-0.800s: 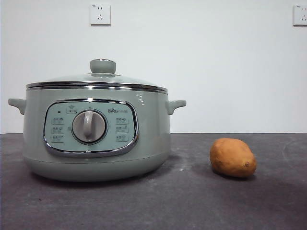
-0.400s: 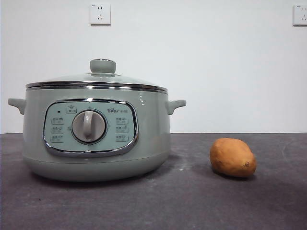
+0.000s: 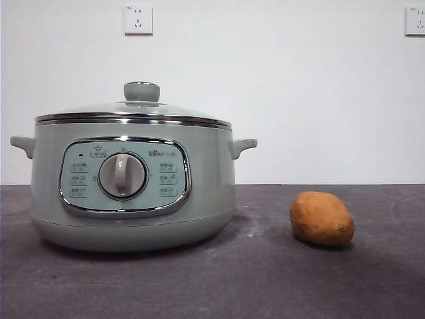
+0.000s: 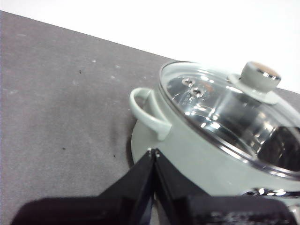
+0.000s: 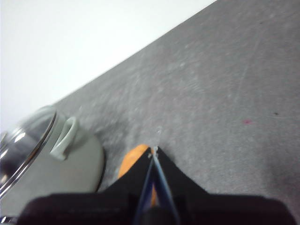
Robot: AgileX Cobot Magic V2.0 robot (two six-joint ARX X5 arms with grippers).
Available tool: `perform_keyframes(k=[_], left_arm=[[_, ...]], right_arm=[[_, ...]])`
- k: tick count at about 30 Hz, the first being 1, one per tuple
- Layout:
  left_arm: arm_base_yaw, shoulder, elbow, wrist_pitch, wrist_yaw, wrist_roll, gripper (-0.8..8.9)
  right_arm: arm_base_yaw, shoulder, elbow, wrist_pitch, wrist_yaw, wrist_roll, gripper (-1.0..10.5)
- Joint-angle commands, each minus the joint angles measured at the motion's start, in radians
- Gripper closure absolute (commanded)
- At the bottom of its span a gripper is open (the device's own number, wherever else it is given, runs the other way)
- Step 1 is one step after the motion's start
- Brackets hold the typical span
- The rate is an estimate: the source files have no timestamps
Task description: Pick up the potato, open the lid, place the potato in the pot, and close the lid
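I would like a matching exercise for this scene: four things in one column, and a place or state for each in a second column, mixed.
Things:
1. potato
2. lid
3. left gripper
4. right gripper

Places or states:
A. shut, short of the potato
B. resting closed on the pot
C. lying on the table, apart from the pot
D. shut, beside the pot's side handle

Pairs: 1-C, 2-B, 3-D, 4-A

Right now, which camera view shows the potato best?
The front view: the whole potato lies unobstructed on the table, right of the pot. The right wrist view shows only an orange sliver behind the shut right gripper. The left wrist view shows none of it.
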Motion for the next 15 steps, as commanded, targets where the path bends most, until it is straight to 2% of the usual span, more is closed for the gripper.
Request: perform_keyframes(k=[1, 10, 15], left_arm=[[0.004, 0.058, 0.06, -0.024, 0.03, -0.002, 8.2], [0.004, 0.357, 0.294, -0.071, 0.248, 0.103, 8.18], [0.004, 0.513, 0.408, -0.112, 0.348, 0.167, 8.18]], right_arm=[[0.001, 0.087, 0.078, -0.035, -0.005, -0.082, 9.6], [0.002, 0.406, 0.373, -0.191, -0.034, -0.272, 9.5], [0.002, 0.563, 0.528, -0.32, -0.109, -0.378, 9.5]])
